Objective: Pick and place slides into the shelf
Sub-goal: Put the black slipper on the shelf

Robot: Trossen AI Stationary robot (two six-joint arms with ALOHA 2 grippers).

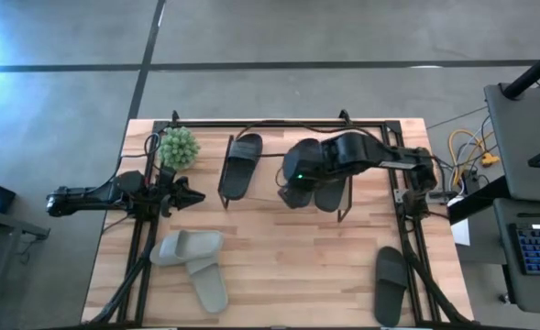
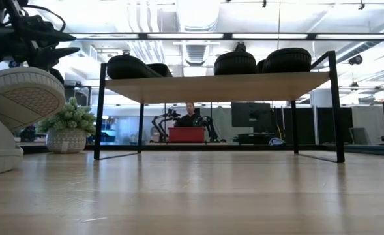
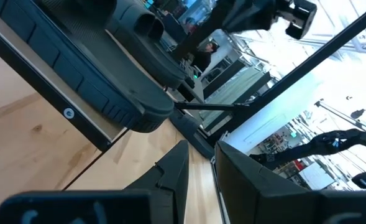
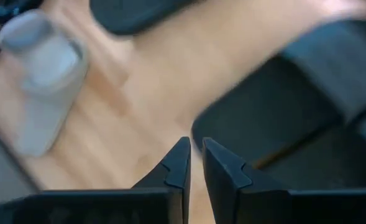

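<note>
**Mia:** Wooden counter [image 1: 279, 266] with a black rail frame all round it, and grey floor past that. Where are the shoes?

**Ben:** Three black rubber slide sandals sit up on the low black metal-rod shelf [image 1: 225, 170]. One black rubber slide [image 1: 240, 164] lies on the shelf's left part. Two more are on the right part, mostly hidden under the right arm. A fourth black slide [image 1: 390, 285] lies flat on the counter near the right corner at the front. Two pale grey-green rubber slides [image 1: 196, 266] lie touching each other near the left front.

**Mia:** And the arms?

**Ben:** The right gripper [image 4: 195, 163] hangs over the right part of the shelf, just above the black slides there. Its jaws are narrow, with a thin gap, and hold nothing. The left gripper [image 1: 189, 195] waits at the left side, beside a small green plant in a pot [image 1: 178, 147]. It is just behind the pale slides. Its jaws are close together too, and empty.

**Mia:** What could go wrong?

**Ben:** I think the right arm could bump a slide when it lifts away, because it is so close. Then the slide could slip off the shelf. The plant could also get knocked if the left arm swings wide.
</note>
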